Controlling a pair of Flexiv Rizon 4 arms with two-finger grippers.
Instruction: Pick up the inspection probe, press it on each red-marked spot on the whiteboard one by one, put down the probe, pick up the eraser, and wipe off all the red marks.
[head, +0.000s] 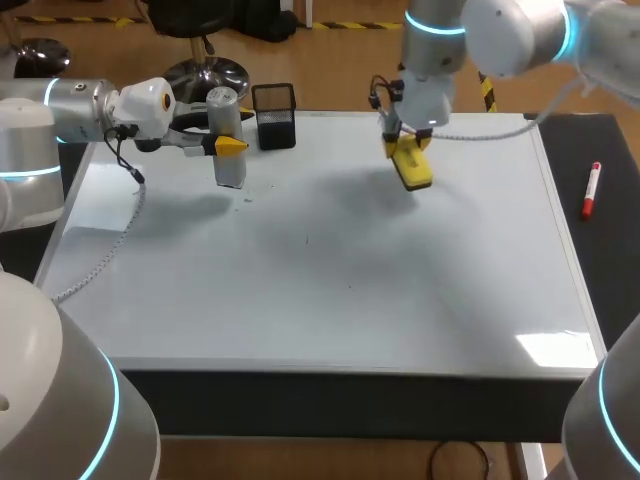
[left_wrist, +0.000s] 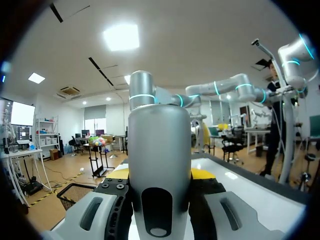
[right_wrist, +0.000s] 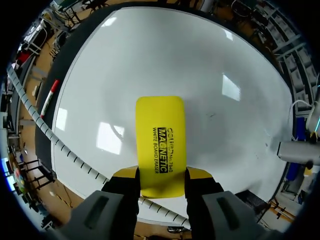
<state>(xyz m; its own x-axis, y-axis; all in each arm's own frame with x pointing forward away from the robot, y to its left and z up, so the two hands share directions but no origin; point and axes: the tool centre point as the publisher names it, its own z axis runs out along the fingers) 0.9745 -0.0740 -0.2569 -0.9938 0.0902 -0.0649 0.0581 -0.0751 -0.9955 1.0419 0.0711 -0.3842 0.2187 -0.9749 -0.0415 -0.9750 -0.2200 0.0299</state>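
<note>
The inspection probe (head: 229, 140), a grey upright cylinder, is near the whiteboard's (head: 330, 270) far left corner. My left gripper (head: 228, 146) is shut on its middle from the side, and whether its lower end touches the board I cannot tell. In the left wrist view the probe (left_wrist: 159, 150) fills the gap between the fingers of the left gripper (left_wrist: 159, 200). My right gripper (head: 408, 150) is shut on the yellow eraser (head: 413, 168), which hangs tilted over the far middle of the board. The right wrist view shows the eraser (right_wrist: 161, 140) clamped in that gripper (right_wrist: 161, 176) above the whiteboard (right_wrist: 210, 75). I see no red marks on the board.
A black mesh pen holder (head: 274, 116) stands at the board's far edge, just right of the probe. A red marker (head: 591, 190) lies on the dark table to the right of the board, also seen as the marker (right_wrist: 48, 98) in the right wrist view. A cable (head: 100, 255) trails over the board's left side.
</note>
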